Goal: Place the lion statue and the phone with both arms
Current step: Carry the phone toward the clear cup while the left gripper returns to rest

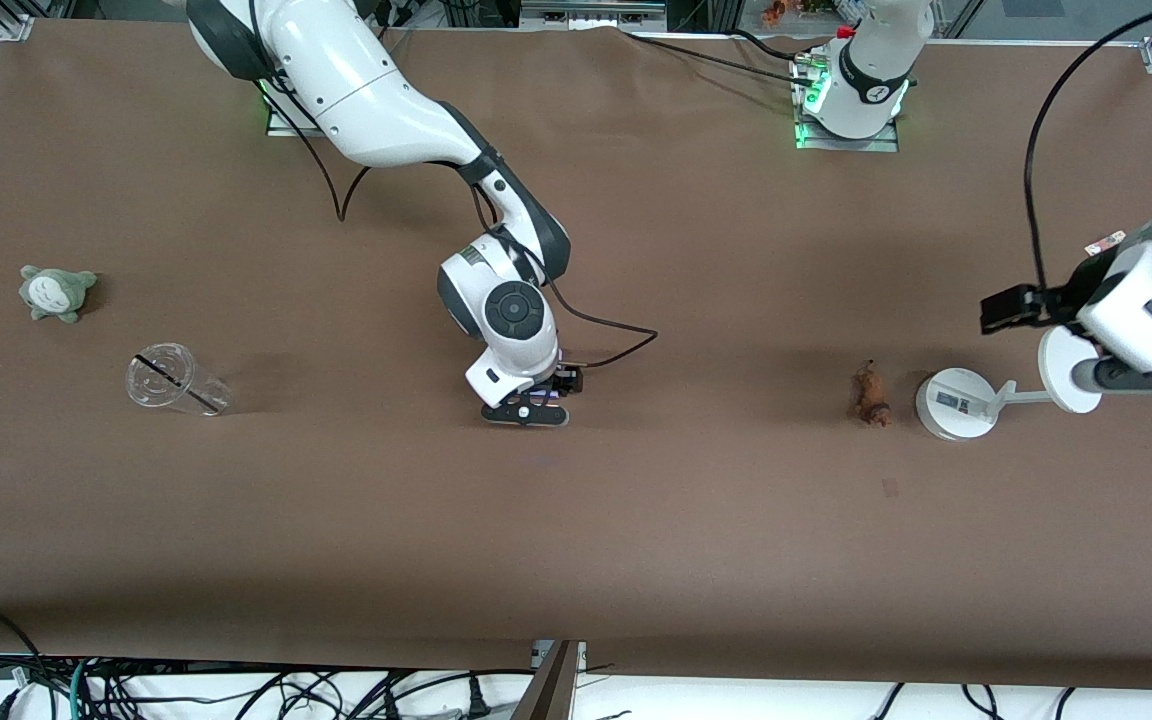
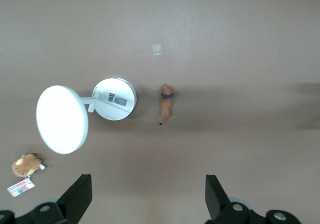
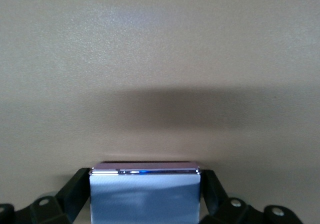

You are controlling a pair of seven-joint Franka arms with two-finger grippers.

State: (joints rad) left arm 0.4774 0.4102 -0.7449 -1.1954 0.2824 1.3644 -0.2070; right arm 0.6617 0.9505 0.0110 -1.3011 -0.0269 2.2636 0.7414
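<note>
A: Where is the phone point(image 3: 145, 196) kept?
B: It is between the open right jaws point(image 1: 526, 408), low over mid-bench point(image 1: 636, 560).
A: And the lion statue point(image 1: 872, 398)?
B: It is laid beside the white stand point(image 1: 956, 403), under the left jaws point(image 2: 145, 201), which are spread wide and empty.

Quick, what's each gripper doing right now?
Left gripper: open, empty, above the lion statue.
Right gripper: open around the phone, mid-table.
</note>
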